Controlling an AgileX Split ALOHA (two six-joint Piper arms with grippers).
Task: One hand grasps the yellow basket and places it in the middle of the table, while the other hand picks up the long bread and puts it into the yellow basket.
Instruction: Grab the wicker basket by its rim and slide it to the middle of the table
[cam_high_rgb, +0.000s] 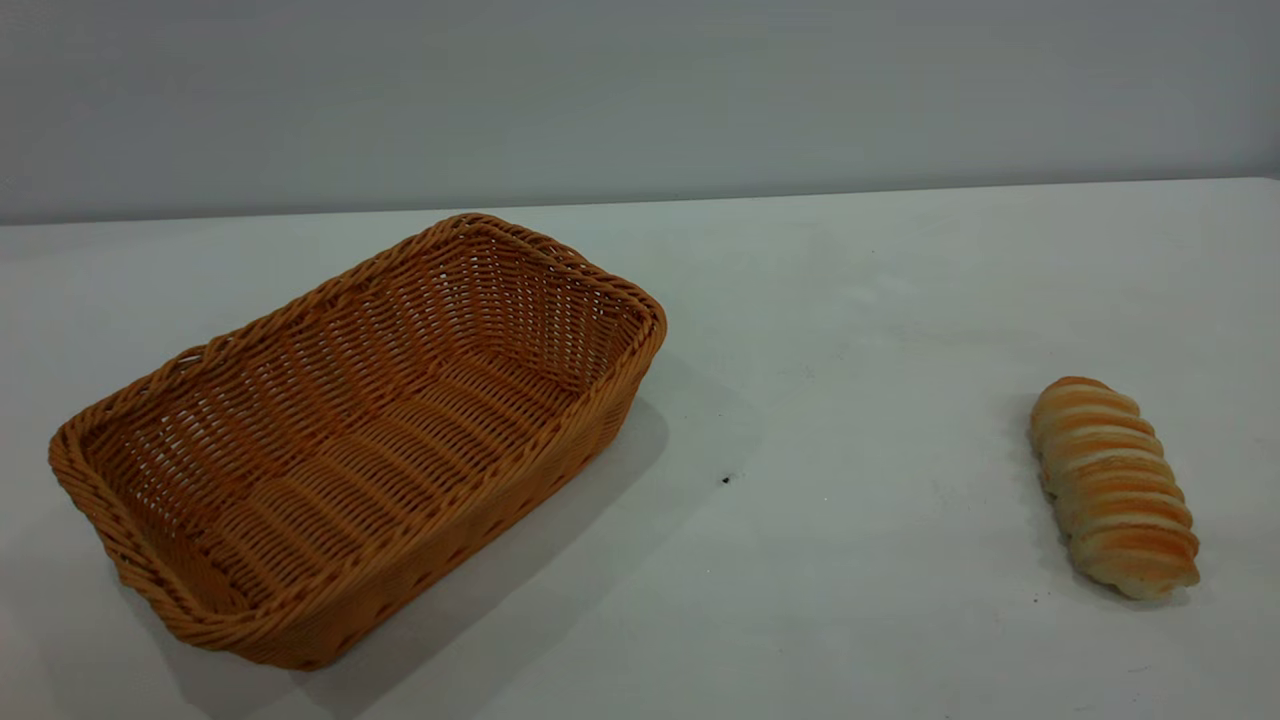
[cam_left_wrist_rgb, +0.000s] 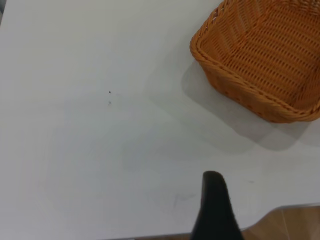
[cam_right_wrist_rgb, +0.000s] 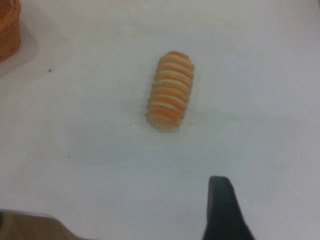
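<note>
Only one black finger (cam_left_wrist_rgb: 216, 207) of the left gripper is showing: smooth, matte, tapering to a rounded tip. The right gripper is showing a matching black finger (cam_right_wrist_rgb: 224, 210), equally plain and unmarked.

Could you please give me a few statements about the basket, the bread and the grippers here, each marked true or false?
1. The basket is empty. True.
2. The bread lies inside the basket. False: it lies on the table, well apart from the basket.
3. The basket sits at the left of the exterior view, the bread at the right. True.
4. The right gripper holds the bread. False: it touches nothing, the bread lying free on the table.
5. The left gripper grips the basket's rim. False: it is clear of the basket.
</note>
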